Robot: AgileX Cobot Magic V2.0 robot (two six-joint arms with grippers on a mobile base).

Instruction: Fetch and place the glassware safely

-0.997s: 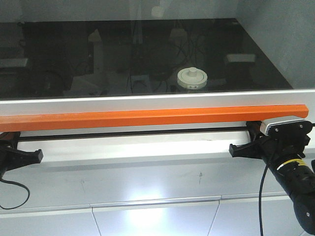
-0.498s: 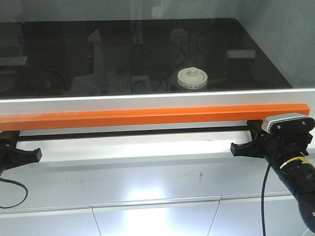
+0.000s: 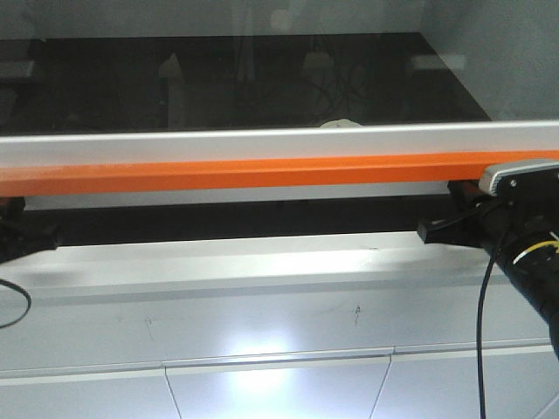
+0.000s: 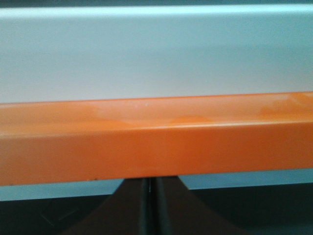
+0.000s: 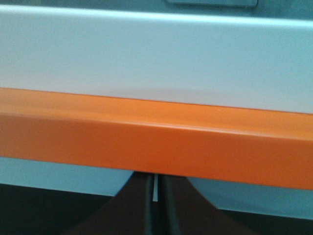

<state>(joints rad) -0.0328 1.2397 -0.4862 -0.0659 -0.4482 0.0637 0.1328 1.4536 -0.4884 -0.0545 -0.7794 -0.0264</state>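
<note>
Only the top of the cream-white lid of the glass jar (image 3: 340, 124) peeks above the silver sash frame (image 3: 262, 140); the rest of the jar is hidden behind it. An orange handle bar (image 3: 262, 172) runs along the sash bottom. My left gripper (image 3: 31, 236) is shut, at the left edge, just under the bar. My right gripper (image 3: 439, 229) is shut under the bar's right end. In the left wrist view the shut gripper (image 4: 148, 182) meets the bar's (image 4: 156, 142) underside. In the right wrist view the gripper (image 5: 155, 178) does the same under the bar (image 5: 156, 142).
A dark glass pane (image 3: 218, 78) fills the sash above the frame. A dark gap (image 3: 244, 218) lies open below the bar, above a white sill (image 3: 262, 266). White cabinet fronts (image 3: 262, 384) are below. A grey wall (image 3: 515, 61) stands at right.
The sash with its orange bar has risen, and both grippers rose with it. The gap under the bar has widened. The jar, earlier seen through the glass, is now mostly hidden by the frame.
</note>
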